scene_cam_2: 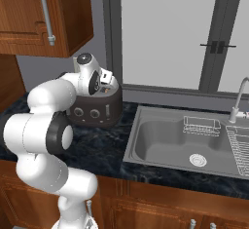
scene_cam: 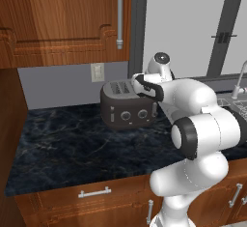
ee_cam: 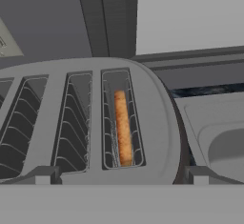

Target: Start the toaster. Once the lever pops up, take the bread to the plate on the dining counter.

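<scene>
- The black marble worktop (scene_cam: 72, 144) fills the lower left of the left base view, with wooden drawers below its front edge and a wooden wall cabinet (scene_cam: 62, 18) in the upper left.
- A steel sink (scene_cam_2: 185, 145) is set into the worktop in the lower right of the right base view, with a curved tap (scene_cam_2: 238, 101) at the right edge and a tall window (scene_cam_2: 165, 33) behind it.
- The toaster (scene_cam: 126, 106) sits at the back of the worktop, centre of the left base view, just below a wall outlet (scene_cam: 97, 72); its round silver knobs face the camera. In the right base view it sits left of centre, beside the sink's left rim.
- The arm bends up from the lower right of the left base view, and its hand hangs just above the toaster's right end.
- The claw (ee_cam: 121, 178) stands wide: in the hand view its two dark tips sit far apart at the bottom, over the toaster's top, holding nothing.
- The bread (ee_cam: 122, 127) stands on edge, sunk in the rightmost slot, middle of the hand view, between the two tips and apart from them.
</scene>
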You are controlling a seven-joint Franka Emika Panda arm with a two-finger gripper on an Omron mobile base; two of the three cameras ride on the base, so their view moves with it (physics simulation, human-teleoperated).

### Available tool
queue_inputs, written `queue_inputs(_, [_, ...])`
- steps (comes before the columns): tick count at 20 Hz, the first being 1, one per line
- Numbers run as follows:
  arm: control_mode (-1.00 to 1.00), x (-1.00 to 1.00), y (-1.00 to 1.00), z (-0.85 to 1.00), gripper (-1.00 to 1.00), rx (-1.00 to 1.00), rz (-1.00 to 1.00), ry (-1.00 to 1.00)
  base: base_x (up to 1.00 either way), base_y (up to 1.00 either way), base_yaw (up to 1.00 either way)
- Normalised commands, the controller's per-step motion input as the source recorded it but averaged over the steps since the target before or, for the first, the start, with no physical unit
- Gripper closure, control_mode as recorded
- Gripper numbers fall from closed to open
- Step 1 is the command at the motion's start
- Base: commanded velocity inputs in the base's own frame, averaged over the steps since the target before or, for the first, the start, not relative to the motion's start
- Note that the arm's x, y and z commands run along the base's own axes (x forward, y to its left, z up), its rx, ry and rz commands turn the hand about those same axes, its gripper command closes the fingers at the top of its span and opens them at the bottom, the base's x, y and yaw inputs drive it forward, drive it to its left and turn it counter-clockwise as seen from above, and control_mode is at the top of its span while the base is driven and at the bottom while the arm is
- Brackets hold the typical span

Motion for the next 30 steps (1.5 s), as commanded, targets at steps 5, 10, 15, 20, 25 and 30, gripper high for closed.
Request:
queue_inputs(5, [-1.00,0.00,0.00,0.00,-1.00,0.00,0.00,0.00,0.00,0.00,0.00])
queue_inputs(10, [-1.00,0.00,0.00,0.00,-1.00,0.00,0.00,0.00,0.00,0.00,0.00])
queue_inputs(15, [-1.00,0.00,0.00,0.00,-1.00,0.00,0.00,0.00,0.00,0.00,0.00])
queue_inputs(20, [-1.00,0.00,0.00,0.00,-1.00,0.00,0.00,0.00,0.00,0.00,0.00])
queue_inputs(25, [-1.00,0.00,0.00,0.00,-1.00,0.00,0.00,0.00,0.00,0.00,0.00])
queue_inputs(30, [-1.00,0.00,0.00,0.00,-1.00,0.00,0.00,0.00,0.00,0.00,0.00])
